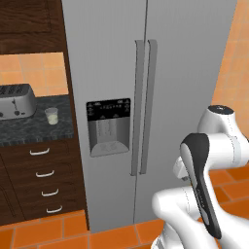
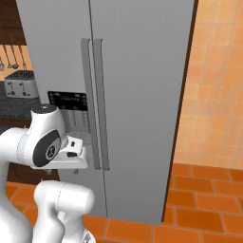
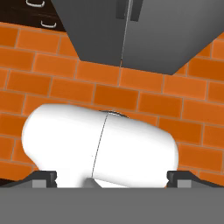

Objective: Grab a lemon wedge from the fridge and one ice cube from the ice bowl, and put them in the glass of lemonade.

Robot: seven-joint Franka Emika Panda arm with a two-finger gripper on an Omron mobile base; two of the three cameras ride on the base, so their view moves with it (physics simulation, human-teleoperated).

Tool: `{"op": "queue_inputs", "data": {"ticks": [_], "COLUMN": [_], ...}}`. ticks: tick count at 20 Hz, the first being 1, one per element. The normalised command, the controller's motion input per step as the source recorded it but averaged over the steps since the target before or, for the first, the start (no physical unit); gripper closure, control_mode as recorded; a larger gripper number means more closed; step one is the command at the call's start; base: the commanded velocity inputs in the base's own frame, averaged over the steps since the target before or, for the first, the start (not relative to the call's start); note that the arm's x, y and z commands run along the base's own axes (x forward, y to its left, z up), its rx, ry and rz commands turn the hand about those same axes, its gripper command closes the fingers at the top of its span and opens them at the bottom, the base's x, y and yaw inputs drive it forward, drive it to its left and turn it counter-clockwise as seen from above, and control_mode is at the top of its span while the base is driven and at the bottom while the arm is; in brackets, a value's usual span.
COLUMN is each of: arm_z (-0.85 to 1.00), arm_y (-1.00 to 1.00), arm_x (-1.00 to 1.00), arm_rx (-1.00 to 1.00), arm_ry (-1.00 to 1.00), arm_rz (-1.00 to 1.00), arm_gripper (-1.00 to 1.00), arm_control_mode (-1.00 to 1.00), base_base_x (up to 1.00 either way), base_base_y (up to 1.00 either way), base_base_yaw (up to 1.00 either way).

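Fridge doors closed, contents hidden; glass of lemonade on counter; end effector spread, empty.

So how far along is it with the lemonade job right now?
Barely started. Nothing looks done: both doors of the fridge are shut, and the glass of lemonade stands on the counter beside the toaster. In hand: nothing; the gripper is open and empty, pointing at the floor before the fridge. Left: open the fridge, fetch the lemon wedge, fetch an ice cube, and drop both in the glass.
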Motion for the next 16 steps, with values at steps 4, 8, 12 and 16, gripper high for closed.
{"op": "queue_inputs", "data": {"ticks": [4,8,12,16], "arm_z": [0.00,0.58,1.00,0.83], "arm_y": [0.00,0.29,-0.05,0.02], "arm_x": [0.00,-0.51,-0.41,0.00], "arm_rx": [0.00,0.00,0.00,-0.03], "arm_ry": [0.00,-0.37,-0.63,-0.39], "arm_rz": [0.00,-0.01,0.00,-0.04], "arm_gripper": [-1.00,-1.00,-1.00,-1.00], "arm_control_mode": [1.00,-1.00,-1.00,-1.00], "base_base_x": [-0.04,0.00,0.00,0.00], "base_base_y": [0.00,0.00,0.00,0.00], "base_base_yaw": [0.00,0.00,0.00,0.00]}}
